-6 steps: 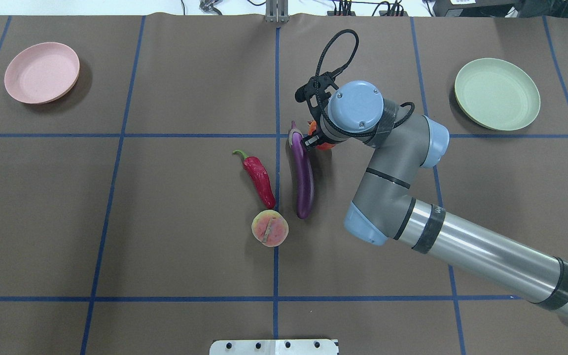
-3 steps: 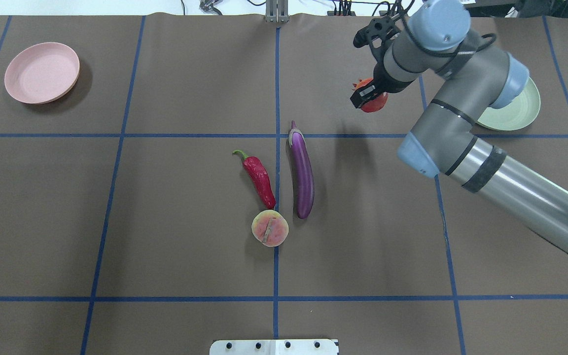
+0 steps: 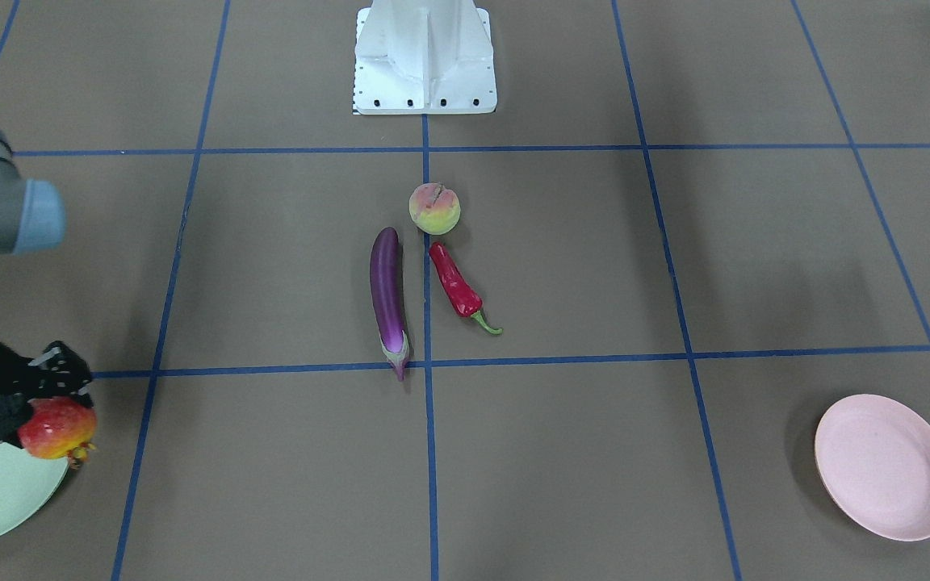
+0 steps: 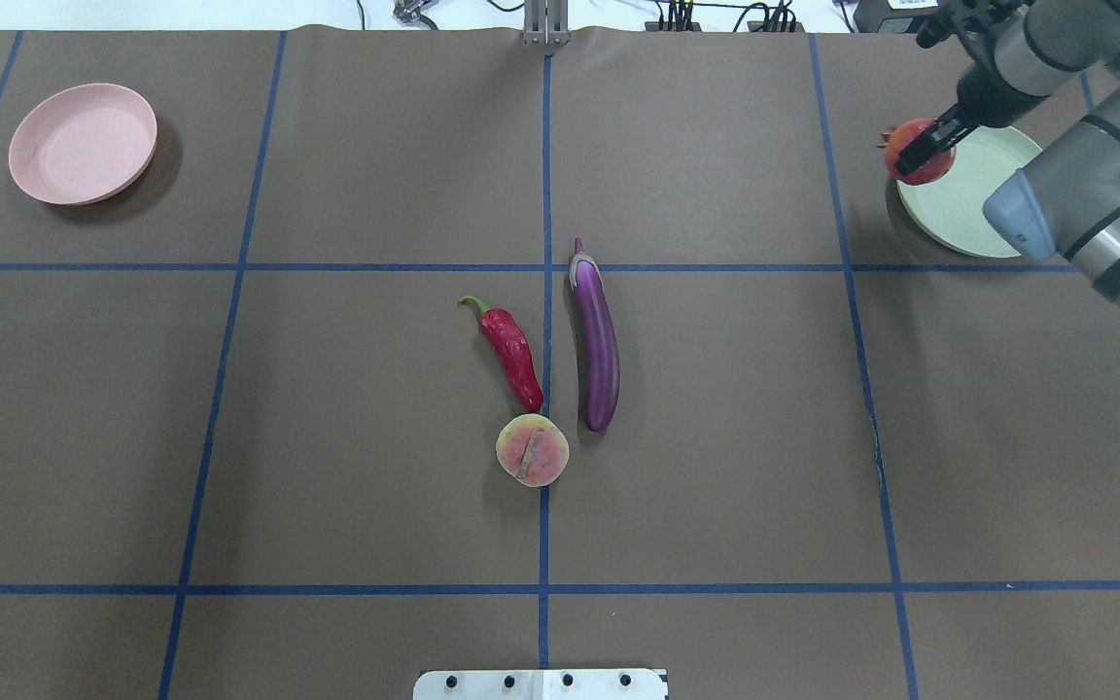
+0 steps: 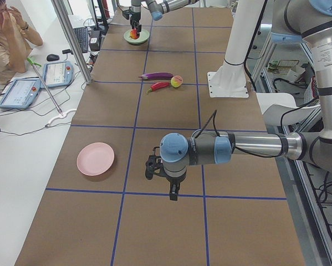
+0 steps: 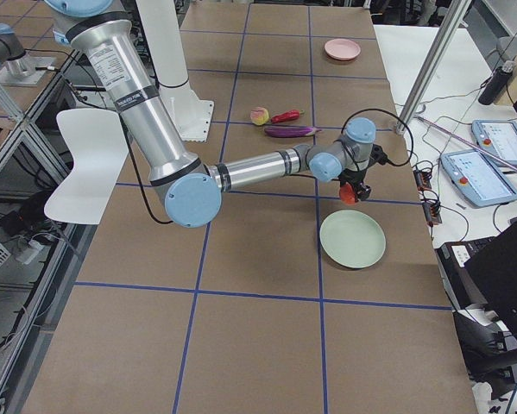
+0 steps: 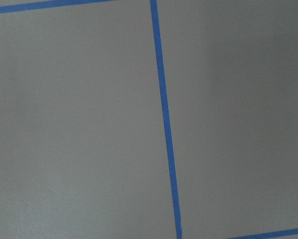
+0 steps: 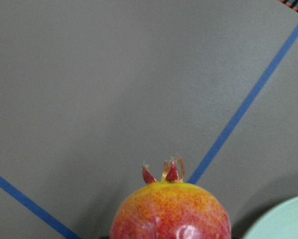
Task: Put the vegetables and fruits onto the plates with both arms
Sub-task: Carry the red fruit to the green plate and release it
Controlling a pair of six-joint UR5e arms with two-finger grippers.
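My right gripper [image 4: 931, 146] is shut on the red-orange pomegranate [image 4: 916, 153], which hangs over the left rim of the mint green plate [image 4: 959, 209] at the far right. From the right wrist, the fruit [image 8: 171, 214] fills the bottom edge and the plate's rim [image 8: 283, 221] shows at the corner. At mid-table lie the purple eggplant [image 4: 596, 340], the red chili [image 4: 511, 355] and the peach [image 4: 532, 449], close together. The pink plate [image 4: 82, 143] stands far left. My left gripper [image 5: 173, 191] hovers over bare table near the pink plate [image 5: 95, 158]; I cannot tell whether it is open or shut.
The white base mount [image 3: 425, 56] sits at the robot's edge of the table. A person [image 5: 8, 39] sits beside the table's far side, with tablets [image 5: 21, 91] and a metal pole [image 5: 71, 39] nearby. Blue tape lines grid the brown mat.
My right arm lifted the pomegranate from beside the eggplant's cap and carried it right and away, to the green plate's rim. The other produce has not moved.
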